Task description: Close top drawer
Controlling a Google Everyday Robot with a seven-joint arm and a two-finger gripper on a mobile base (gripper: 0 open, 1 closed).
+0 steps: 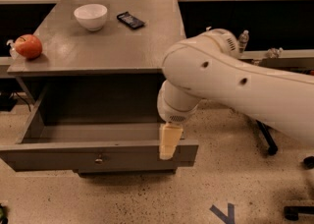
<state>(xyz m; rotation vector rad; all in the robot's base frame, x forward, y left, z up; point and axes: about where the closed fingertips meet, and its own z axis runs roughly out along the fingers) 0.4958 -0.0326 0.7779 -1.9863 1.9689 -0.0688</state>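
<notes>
The top drawer (59, 156) is pulled far out of the grey cabinet, and its deep box is open and looks empty. Its wide flat front panel has a small silvery knob (99, 159) at the centre. My gripper (167, 143), cream-coloured, hangs from the big white arm (230, 85) and points down. It sits over the top edge of the drawer front, right of the knob and near the panel's right end. I cannot tell whether it touches the panel.
On the cabinet top (117, 46) are a white bowl (91, 15), a dark phone (130, 20) and a red apple (28, 46) at the left edge. Black chair legs (267, 142) stand on the floor to the right. Blue tape (223, 213) marks the floor.
</notes>
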